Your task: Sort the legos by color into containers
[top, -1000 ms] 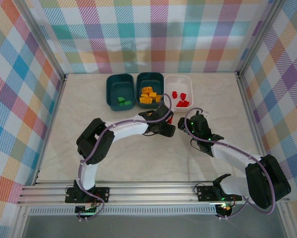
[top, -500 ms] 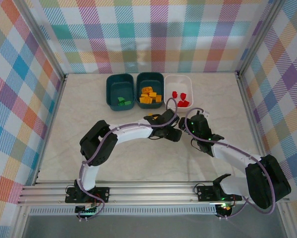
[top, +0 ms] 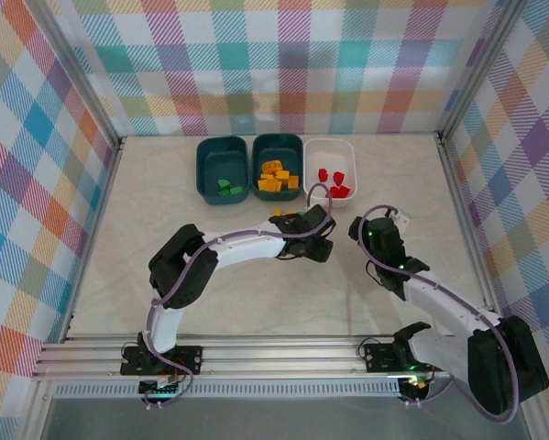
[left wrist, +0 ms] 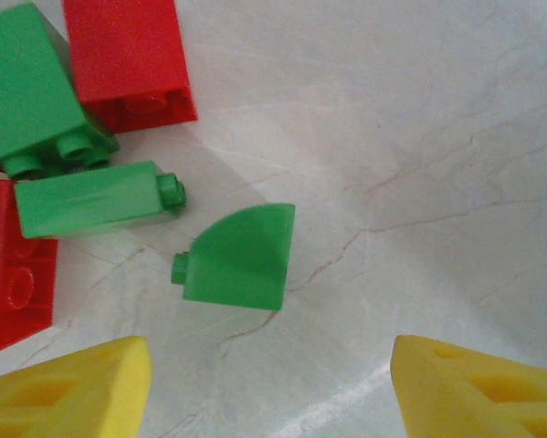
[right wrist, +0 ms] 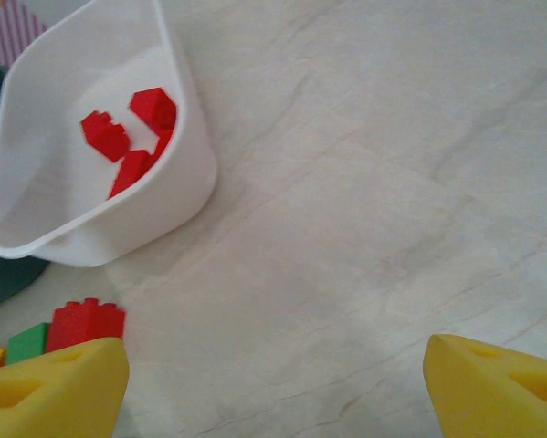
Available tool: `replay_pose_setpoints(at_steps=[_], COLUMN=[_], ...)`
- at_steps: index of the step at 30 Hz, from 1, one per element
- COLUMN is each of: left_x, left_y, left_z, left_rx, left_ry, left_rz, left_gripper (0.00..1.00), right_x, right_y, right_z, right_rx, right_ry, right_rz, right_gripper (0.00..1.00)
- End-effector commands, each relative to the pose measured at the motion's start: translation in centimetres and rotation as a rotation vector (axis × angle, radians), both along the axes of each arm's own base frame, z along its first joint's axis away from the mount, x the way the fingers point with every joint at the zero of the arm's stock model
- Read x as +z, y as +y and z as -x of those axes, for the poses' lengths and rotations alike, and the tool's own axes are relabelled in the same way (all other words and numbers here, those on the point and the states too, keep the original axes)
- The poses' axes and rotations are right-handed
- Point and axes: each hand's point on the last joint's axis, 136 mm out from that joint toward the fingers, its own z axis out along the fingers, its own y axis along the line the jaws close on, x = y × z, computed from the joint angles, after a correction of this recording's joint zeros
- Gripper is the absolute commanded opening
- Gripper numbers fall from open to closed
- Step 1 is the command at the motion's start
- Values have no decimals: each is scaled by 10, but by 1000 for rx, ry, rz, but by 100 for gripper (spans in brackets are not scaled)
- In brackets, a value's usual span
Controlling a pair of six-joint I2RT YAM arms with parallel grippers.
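My left end effector point(left wrist: 273, 397) is hovering over the loose legos point(left wrist: 90, 196) on the bench point(left wrist: 419, 137). My right end effector point(right wrist: 273, 388) has backed off to the right, fingers apart and empty. I judge a fresh pick is starting. My left fingers stand apart, gripping nothing. The curved green brick point(left wrist: 236, 257) lies just ahead, centred between them. Its teal tub point(top: 202, 165) is well apart.

Arms: left arm point(top: 247, 243) and right arm point(top: 439, 298), both white shells with chunky black joints.
Cables: a purple-grey cable point(top: 176, 275) strung along each arm.
Fingers: bright yellow fingers point(left wrist: 68, 392), with moulded hollows.
Bases: black brackets point(top: 159, 359), and there's a small green light point(top: 411, 371) aglow.
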Motion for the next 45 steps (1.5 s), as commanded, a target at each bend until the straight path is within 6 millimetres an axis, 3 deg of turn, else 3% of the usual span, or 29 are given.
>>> replay_pose_setpoints(at_steps=[1, 7, 16, 30, 36, 39, 45], left_x=[2, -20, -12, -47, -46, -43, -44], left_y=[-6, -6, 0, -3, 1, 0, -2], left_z=[-13, -24, -24, -19, -13, -9, -2], left_rx=[9, 42, 44, 26, 50, 47, 40], left_ry=[-33, -32, -46, 13, 26, 40, 51], left_rz=[-29, -107, -127, -151, -128, -118, -119], left_gripper=[65, 62, 61, 50, 45, 47, 65], right_x=[-3, -4, -5, -8, -8, -8, -8], right_y=[-5, -3, 1, 3, 7, 7, 7], right_z=[2, 1, -2, -4, -4, -4, -3], right_rx=[-31, -22, -2, 7, 19, 19, 22], right_ry=[7, 7, 7, 13, 15, 14, 16], right_rz=[-7, -13, -25, -26, -36, -39, -41], right_gripper=[84, 84, 84, 84, 84, 84, 84])
